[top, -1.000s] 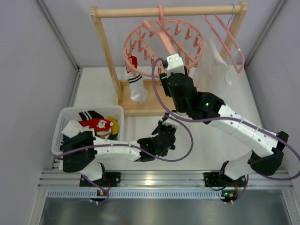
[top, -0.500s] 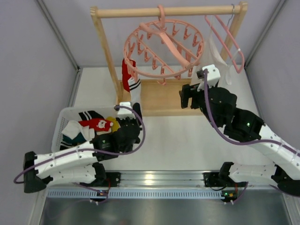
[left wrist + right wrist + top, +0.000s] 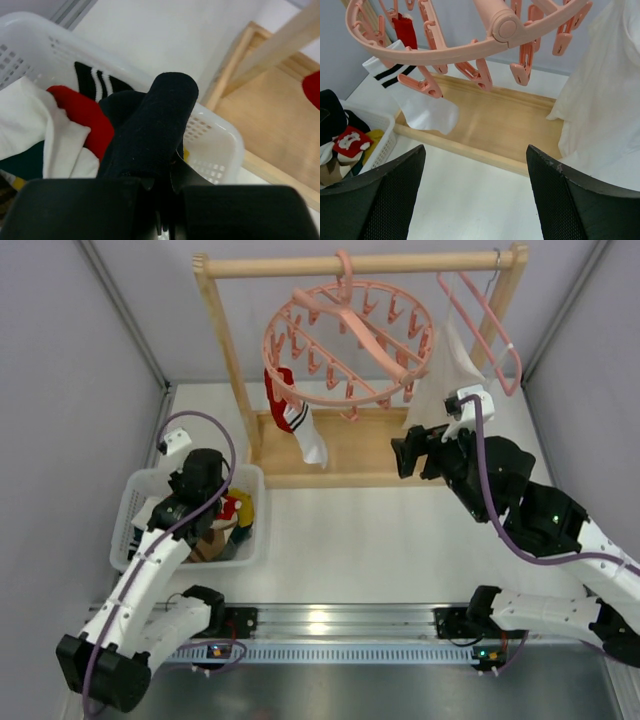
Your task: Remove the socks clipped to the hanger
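Note:
The salmon-pink ring hanger (image 3: 348, 340) hangs by its hook from the wooden rack's top bar. One white sock with black stripes and a red cuff (image 3: 303, 428) stays clipped at its left rim; it also shows in the right wrist view (image 3: 422, 102) under the ring (image 3: 470, 47). My left gripper (image 3: 205, 498) is over the basket, shut on a black sock (image 3: 150, 125) that sticks out past the jaws (image 3: 162, 170). My right gripper (image 3: 412, 453) is open and empty (image 3: 475, 165), below and right of the ring, apart from the clipped sock.
A white basket (image 3: 125, 502) at the left holds red (image 3: 80, 117), white and striped socks. A large white garment (image 3: 455, 370) hangs on a pink coat hanger (image 3: 490, 325) at the right. The wooden rack's base board (image 3: 350, 445) lies under the ring.
My left arm has swung left from the table's middle to above the basket, carrying the black sock. My right arm has drawn back right from under the ring. The clipped sock swings.

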{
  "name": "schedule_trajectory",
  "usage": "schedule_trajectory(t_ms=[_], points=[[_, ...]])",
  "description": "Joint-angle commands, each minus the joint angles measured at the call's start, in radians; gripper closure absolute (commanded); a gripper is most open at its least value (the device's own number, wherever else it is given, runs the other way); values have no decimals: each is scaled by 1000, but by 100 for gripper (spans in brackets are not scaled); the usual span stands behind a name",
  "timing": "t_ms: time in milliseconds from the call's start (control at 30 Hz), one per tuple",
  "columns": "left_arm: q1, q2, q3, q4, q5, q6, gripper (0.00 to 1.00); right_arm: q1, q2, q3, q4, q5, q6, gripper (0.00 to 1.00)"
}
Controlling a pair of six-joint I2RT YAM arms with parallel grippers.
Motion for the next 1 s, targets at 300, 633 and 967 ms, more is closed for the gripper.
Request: schedule_trajectory(t_ms=[300,633,967], points=[[268,14,-89,-31,163,-97,20,-6,-14,-49,19,-18,13,20],[237,-161,-98,188,722,-50,2,-4,-21,-101,45,-18,34,16],[-54,-170,-324,896,870,73,2,-6,-90,-168,99,-87,59,16]])
